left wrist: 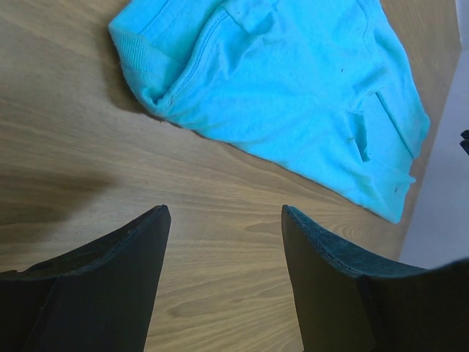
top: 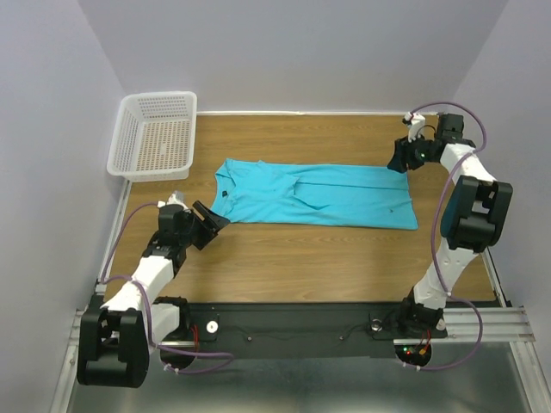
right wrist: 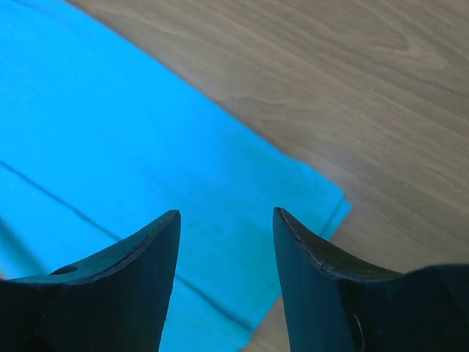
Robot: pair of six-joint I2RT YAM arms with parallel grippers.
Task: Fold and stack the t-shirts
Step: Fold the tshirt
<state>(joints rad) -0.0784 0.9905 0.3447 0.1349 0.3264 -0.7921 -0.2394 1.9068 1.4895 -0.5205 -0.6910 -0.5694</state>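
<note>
1. Basket (top: 123, 138): white plastic mesh, rectangular with flared walls. It stands at the table's far left corner, beyond and to the left of the left fingers and well apart from them.

2. Left gripper (left wrist: 223, 213): two dark, matte, wedge-shaped fingers (left wrist: 124, 271), spread apart and released, with nothing between them. Only bare wood shows in the gap.

3. T-shirt (left wrist: 293, 88): turquoise-blue knit cotton with a ribbed collar band and raised seams. It is laid flat as a long rectangular strip (top: 318, 194) across the middle of the table. The collar end lies just ahead of the left fingertips, not touching them. A strip of open table separates the two.

4. Right gripper (right wrist: 226, 213): dark, curved fingers, spread apart and grasping nothing. It sits over the strip's far right corner (top: 403, 159). Smooth blue fabric (right wrist: 95, 147) fills the gap between the fingertips. The cloth's corner ends just right of the right-hand fingertip. Bare wood lies beyond it.

5. Table (top: 301, 258): wood-grain laminate, matte. Open surface runs along the near side of the strip, between both sets of fingers and the arm bases.

6. Enclosure: plain pale walls close off the left, far and right sides. A metal rail carries the bases at the near edge.
</note>
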